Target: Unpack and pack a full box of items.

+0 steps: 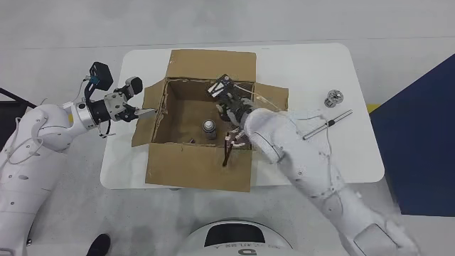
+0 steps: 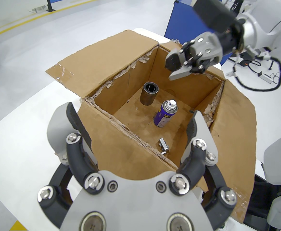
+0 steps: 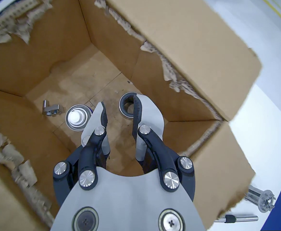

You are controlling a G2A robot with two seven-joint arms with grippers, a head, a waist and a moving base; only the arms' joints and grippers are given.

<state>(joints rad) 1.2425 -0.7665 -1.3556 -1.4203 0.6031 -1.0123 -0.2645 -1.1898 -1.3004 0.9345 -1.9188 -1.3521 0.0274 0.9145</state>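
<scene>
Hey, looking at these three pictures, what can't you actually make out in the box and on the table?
Right wrist view: the fingers of the right gripper overlap the dark cylinder; a flap of the box cuts off the metal rod.
Top view: the right gripper covers part of the box floor.
Left wrist view: the near box wall hides the floor by the small bracket, itself too small to identify.

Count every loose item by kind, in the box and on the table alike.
Spray can: 1
Sleeve: 1
Bracket: 1
Flanged part: 1
Rod: 1
Total: 5
</scene>
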